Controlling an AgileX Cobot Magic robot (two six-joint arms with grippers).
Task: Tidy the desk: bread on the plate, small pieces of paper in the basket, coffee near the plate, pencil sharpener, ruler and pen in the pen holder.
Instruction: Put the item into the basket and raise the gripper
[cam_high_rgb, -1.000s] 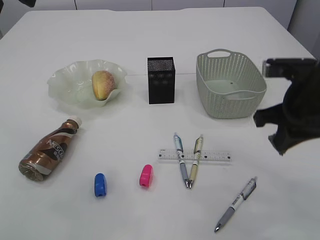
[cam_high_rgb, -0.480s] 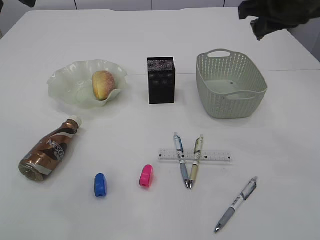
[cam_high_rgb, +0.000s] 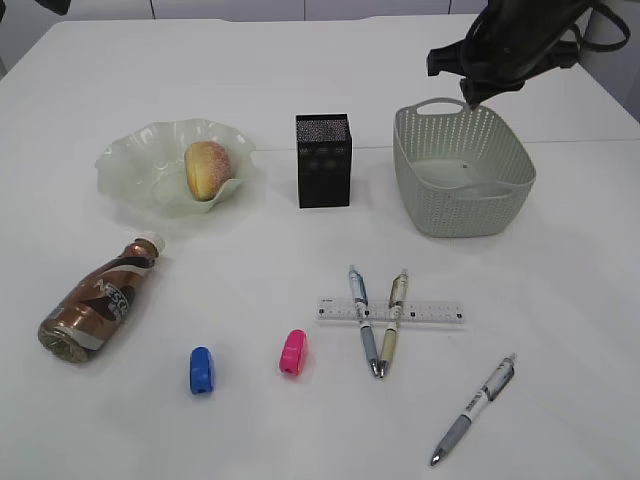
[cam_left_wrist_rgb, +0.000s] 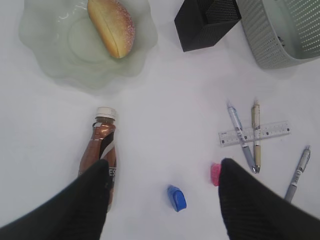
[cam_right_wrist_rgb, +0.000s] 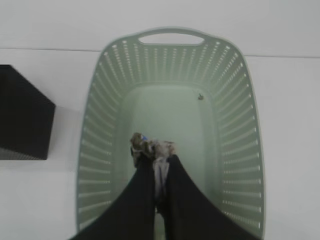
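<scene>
My right gripper (cam_right_wrist_rgb: 155, 156) is shut on a crumpled piece of paper (cam_right_wrist_rgb: 151, 146) and hangs over the inside of the grey-green basket (cam_right_wrist_rgb: 100, 115). In the exterior view it (cam_high_rgb: 468, 98) hovers above the basket's (cam_high_rgb: 465, 215) far rim. High above the desk, my left gripper (cam_left_wrist_rgb: 163, 167) is open and empty, over the blue pencil sharpener (cam_left_wrist_rgb: 176, 198). The bread (cam_high_rgb: 205, 168) lies on the green plate (cam_high_rgb: 130, 160). The coffee (cam_high_rgb: 95, 300) lies on its side at the left. The ruler (cam_high_rgb: 430, 311) lies under two pens (cam_high_rgb: 362, 320) in front of the black pen holder (cam_high_rgb: 322, 160).
A pink sharpener (cam_high_rgb: 292, 352) lies right of the blue one (cam_high_rgb: 201, 369). A third pen (cam_high_rgb: 475, 408) lies alone at the front right. The pen holder (cam_right_wrist_rgb: 22, 115) stands just left of the basket.
My right arm has swung from the table's right edge up and leftward, ending over the basket with the paper in its jaws. Nothing on the desk has moved.
</scene>
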